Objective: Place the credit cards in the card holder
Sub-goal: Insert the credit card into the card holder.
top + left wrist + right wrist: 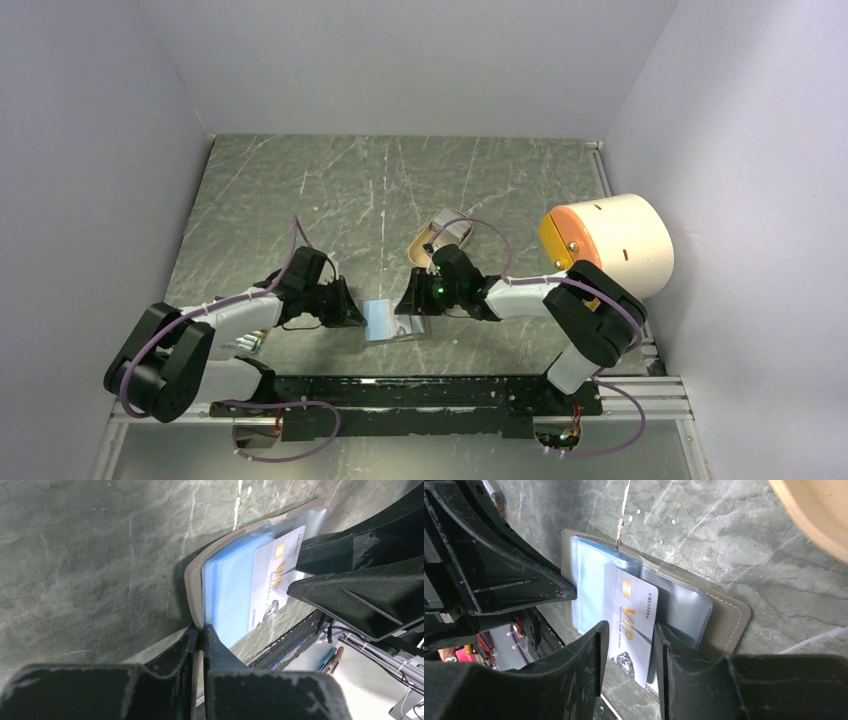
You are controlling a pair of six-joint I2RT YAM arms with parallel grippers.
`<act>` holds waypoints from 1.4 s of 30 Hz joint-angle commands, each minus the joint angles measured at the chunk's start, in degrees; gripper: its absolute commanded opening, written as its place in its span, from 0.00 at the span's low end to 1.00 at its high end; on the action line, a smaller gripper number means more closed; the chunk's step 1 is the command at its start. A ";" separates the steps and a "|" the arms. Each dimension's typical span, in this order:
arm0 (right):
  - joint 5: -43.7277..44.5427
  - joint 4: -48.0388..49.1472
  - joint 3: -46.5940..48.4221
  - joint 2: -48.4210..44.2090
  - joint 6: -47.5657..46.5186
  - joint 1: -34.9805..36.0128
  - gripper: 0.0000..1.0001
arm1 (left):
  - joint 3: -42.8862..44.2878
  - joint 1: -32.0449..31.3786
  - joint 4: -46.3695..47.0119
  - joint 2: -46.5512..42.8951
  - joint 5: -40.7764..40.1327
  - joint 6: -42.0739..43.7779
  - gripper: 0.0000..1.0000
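Observation:
The card holder (392, 322) lies open on the table between my two grippers, grey-olive outside and bluish with clear sleeves inside. My left gripper (202, 630) is shut on its near cover edge (192, 587). A white credit card (634, 615) with gold "VIP" print lies on the sleeves (589, 590), its far end at a sleeve's mouth and its near end sticking out past the holder's edge. My right gripper (631, 635) is open, its fingers either side of the card. The card also shows in the left wrist view (275, 580). Other cards show in the tan tray.
A tan oval tray (425, 245) with silver-grey cards (452, 232) stands just behind the right gripper. A big cream cylinder with an orange face (610, 245) stands at the right. Small items (250, 343) lie by the left arm. A black rail (430, 390) runs along the near edge.

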 commanded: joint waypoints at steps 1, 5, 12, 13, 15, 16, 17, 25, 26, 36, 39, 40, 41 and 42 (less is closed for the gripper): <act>2.31 -4.25 0.69 -0.25 -0.67 0.63 0.42 | 1.19 -0.46 0.94 0.31 1.90 1.07 0.09; 2.26 -4.40 1.31 -0.48 0.10 1.74 0.42 | 1.15 -0.45 1.65 -0.25 3.22 0.86 0.09; 0.51 -0.72 0.67 0.34 3.04 2.93 0.41 | 1.19 -0.44 3.24 -0.79 5.87 0.32 0.09; 0.19 -0.10 0.57 0.40 3.43 2.90 0.41 | 1.19 -0.43 3.50 -0.86 6.13 0.21 0.09; -0.35 0.20 0.82 0.73 3.75 3.03 0.41 | 1.07 -0.46 3.74 -1.26 6.41 -0.14 0.09; -0.35 -0.15 1.01 0.95 3.76 3.02 0.41 | 1.09 -0.46 3.57 -1.49 6.28 -0.15 0.09; -0.08 -1.04 1.14 0.98 3.53 3.02 0.42 | 1.02 -0.46 3.25 -1.66 5.95 -0.20 0.09; 5.15 -9.01 1.58 -3.01 0.59 3.19 0.46 | 1.06 -0.46 2.31 -1.84 4.87 -0.35 0.09; 5.20 -9.23 1.60 -3.23 0.61 3.28 0.47 | 0.90 -0.46 2.47 -1.84 4.87 -0.40 0.09; 3.77 -6.12 2.17 -1.27 2.49 4.92 0.47 | 1.06 -0.46 2.61 -2.29 5.22 -0.68 0.09; 2.65 -4.40 2.37 -0.66 3.16 5.12 0.47 | 0.80 -0.46 2.65 -2.83 5.32 -0.89 0.09; 2.42 -3.64 2.20 -0.67 3.50 5.27 0.47 | 0.75 -0.46 2.73 -3.03 5.38 -1.00 0.09; 2.29 -2.77 1.97 -0.75 3.91 5.33 0.47 | 0.71 -0.46 2.84 -3.19 5.55 -1.03 0.09; 2.11 -1.96 1.77 -0.62 4.24 5.38 0.47 | 0.71 -0.46 3.03 -3.24 5.70 -1.15 0.09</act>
